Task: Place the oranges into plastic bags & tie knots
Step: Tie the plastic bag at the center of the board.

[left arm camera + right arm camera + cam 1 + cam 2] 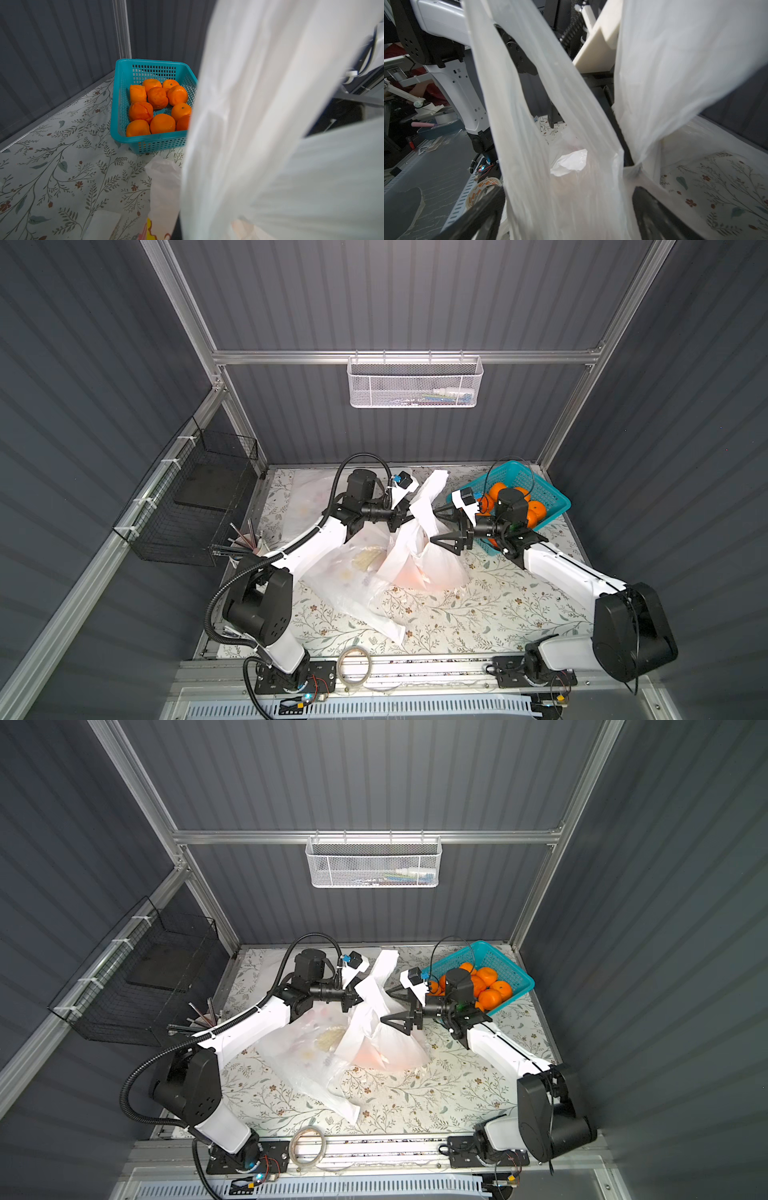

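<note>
Several oranges [536, 508] [490, 986] [158, 108] lie in a teal basket [548, 493] [120, 93] at the back right. A white plastic bag [432, 568] [386, 1052] stands mid-table, and a faint orange glow shows through its wall. My left gripper [401, 516] [355, 996] is shut on one of its handle strips [428, 493] [249, 124], which stands up behind it. My right gripper [433, 526] [384, 1004] [569, 214] is open wide, and bag plastic passes between its fingers [652, 212]. No knot shows.
A second, flat bag [349, 572] lies under the left arm. A black wire basket [187, 506] hangs on the left wall and a white mesh basket [415, 381] on the back rail. A cup of pens [249, 539] stands at the left edge, and a tape roll [353, 664] lies on the front rail.
</note>
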`<action>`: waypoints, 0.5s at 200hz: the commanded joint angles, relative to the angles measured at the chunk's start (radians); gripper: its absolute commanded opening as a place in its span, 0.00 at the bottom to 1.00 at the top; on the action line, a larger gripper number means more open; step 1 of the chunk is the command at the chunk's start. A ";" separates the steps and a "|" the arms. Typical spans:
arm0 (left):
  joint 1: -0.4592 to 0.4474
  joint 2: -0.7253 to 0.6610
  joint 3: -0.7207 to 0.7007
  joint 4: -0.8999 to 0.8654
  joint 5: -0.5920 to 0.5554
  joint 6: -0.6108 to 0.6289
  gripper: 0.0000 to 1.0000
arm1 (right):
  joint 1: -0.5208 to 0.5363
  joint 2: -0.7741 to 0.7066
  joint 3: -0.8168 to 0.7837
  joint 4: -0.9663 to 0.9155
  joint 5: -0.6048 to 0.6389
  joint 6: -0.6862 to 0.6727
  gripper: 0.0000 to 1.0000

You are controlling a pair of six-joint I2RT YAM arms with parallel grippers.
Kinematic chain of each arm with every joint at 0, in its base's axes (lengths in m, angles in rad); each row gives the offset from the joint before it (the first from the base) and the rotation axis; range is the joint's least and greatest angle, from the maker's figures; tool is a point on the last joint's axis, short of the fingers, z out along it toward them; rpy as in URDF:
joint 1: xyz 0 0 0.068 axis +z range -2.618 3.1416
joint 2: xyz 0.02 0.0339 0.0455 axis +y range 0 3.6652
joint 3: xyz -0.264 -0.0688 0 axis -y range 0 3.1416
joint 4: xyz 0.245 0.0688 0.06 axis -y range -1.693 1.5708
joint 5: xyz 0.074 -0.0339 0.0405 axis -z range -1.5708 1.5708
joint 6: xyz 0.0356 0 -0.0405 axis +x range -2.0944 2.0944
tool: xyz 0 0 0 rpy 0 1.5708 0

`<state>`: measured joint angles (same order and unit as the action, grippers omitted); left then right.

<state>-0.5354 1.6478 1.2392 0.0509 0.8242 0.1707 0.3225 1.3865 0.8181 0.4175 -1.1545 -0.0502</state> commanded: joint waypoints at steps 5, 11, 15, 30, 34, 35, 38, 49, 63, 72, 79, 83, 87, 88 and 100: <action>-0.005 0.007 0.025 0.012 0.024 -0.014 0.00 | 0.013 0.023 0.039 0.033 -0.009 0.016 0.89; -0.004 0.008 0.025 0.013 0.025 -0.014 0.00 | 0.016 0.030 0.042 0.035 -0.012 0.019 0.86; -0.003 0.008 0.026 0.012 0.026 -0.015 0.00 | 0.016 0.033 0.045 0.035 -0.013 0.021 0.84; -0.005 0.007 0.027 0.011 0.025 -0.015 0.00 | 0.024 0.040 0.050 0.039 -0.013 0.025 0.75; -0.005 0.007 0.026 0.012 0.026 -0.017 0.00 | 0.025 0.041 0.050 0.041 -0.013 0.028 0.74; -0.005 0.007 0.026 0.011 0.026 -0.017 0.00 | 0.025 0.042 0.050 0.042 -0.014 0.028 0.73; -0.005 0.006 0.026 0.012 0.025 -0.016 0.00 | 0.027 0.043 0.050 0.043 -0.013 0.030 0.71; -0.006 0.003 0.025 0.012 0.024 -0.015 0.00 | 0.029 0.046 0.048 0.052 -0.012 0.039 0.62; -0.005 0.000 0.024 0.013 0.023 -0.015 0.00 | 0.032 0.044 0.043 0.061 -0.011 0.047 0.56; -0.006 -0.003 0.023 0.014 0.026 -0.016 0.00 | 0.035 0.043 0.041 0.064 -0.007 0.050 0.54; -0.006 -0.005 0.022 0.017 0.024 -0.018 0.00 | 0.036 0.043 0.040 0.063 -0.004 0.050 0.51; -0.006 -0.006 0.020 0.020 0.022 -0.019 0.00 | 0.036 0.042 0.039 0.064 -0.001 0.051 0.49; -0.006 -0.006 0.019 0.022 0.023 -0.020 0.00 | 0.037 0.040 0.039 0.064 0.003 0.050 0.47; -0.006 -0.006 0.020 0.022 0.021 -0.021 0.00 | 0.037 0.039 0.039 0.064 0.004 0.051 0.46; -0.006 -0.011 0.015 0.031 0.021 -0.027 0.00 | 0.041 0.037 0.034 0.066 0.025 0.051 0.35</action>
<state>-0.5362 1.6478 1.2392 0.0547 0.8310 0.1680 0.3546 1.4303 0.8444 0.4603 -1.1511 -0.0013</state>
